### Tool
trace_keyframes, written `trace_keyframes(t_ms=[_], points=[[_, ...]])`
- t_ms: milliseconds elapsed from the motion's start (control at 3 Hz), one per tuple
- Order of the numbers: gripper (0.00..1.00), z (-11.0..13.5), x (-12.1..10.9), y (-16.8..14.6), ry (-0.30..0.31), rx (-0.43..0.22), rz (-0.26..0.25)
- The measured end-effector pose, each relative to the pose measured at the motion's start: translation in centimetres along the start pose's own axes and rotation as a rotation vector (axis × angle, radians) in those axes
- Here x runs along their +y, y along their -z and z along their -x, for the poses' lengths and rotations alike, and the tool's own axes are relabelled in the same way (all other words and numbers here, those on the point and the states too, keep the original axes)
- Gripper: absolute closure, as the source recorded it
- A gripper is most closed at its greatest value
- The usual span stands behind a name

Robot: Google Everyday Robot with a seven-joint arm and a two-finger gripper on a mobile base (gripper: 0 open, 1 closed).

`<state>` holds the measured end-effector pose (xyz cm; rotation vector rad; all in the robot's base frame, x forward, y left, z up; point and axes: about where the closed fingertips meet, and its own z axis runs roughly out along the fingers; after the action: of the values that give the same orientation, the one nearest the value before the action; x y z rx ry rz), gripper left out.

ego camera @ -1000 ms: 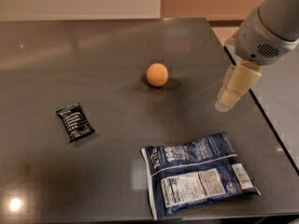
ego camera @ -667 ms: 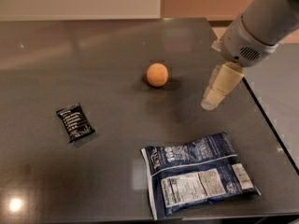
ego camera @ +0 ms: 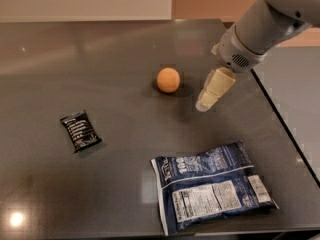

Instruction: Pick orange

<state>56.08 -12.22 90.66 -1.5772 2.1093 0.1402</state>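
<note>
I see the orange (ego camera: pixel 168 80) sitting on the dark table (ego camera: pixel 100 54), a bit toward 12 o'clock from frame centre, resting in its own shadow. Nothing is touching it.

The gripper (ego camera: pixel 204 104) is at roughly 4 o'clock of the orange, near it but apart. Its cream tip angles down toward 7 o'clock, low over the table. I can't tell from this angle whether it's apart or together, and it's holding nothing that I can see. The grey arm (ego camera: pixel 260 29) comes in from 1 o'clock of the frame, with a vent grille on the wrist housing.

A blue snack bag (ego camera: pixel 212 194) lies flat at 5 o'clock of the orange, well apart, near the table's front edge. It has a white label panel that looks like a nutrition table, plus white print along the top strip. I can't read any of it, and I can't make out a brand.

A small black packet (ego camera: pixel 80 130) lies at 8 o'clock of the orange, well apart and flat. It has white print, unreadable.

A bright light reflection shows on the table at the 7 o'clock corner of the frame.
</note>
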Motion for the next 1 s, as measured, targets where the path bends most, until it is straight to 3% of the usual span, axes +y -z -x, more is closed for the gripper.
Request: trace_keyframes(t_ms=[1000], points=[[0.00, 1.7, -3.7, -5.9, -0.094, -0.059, -0.006]])
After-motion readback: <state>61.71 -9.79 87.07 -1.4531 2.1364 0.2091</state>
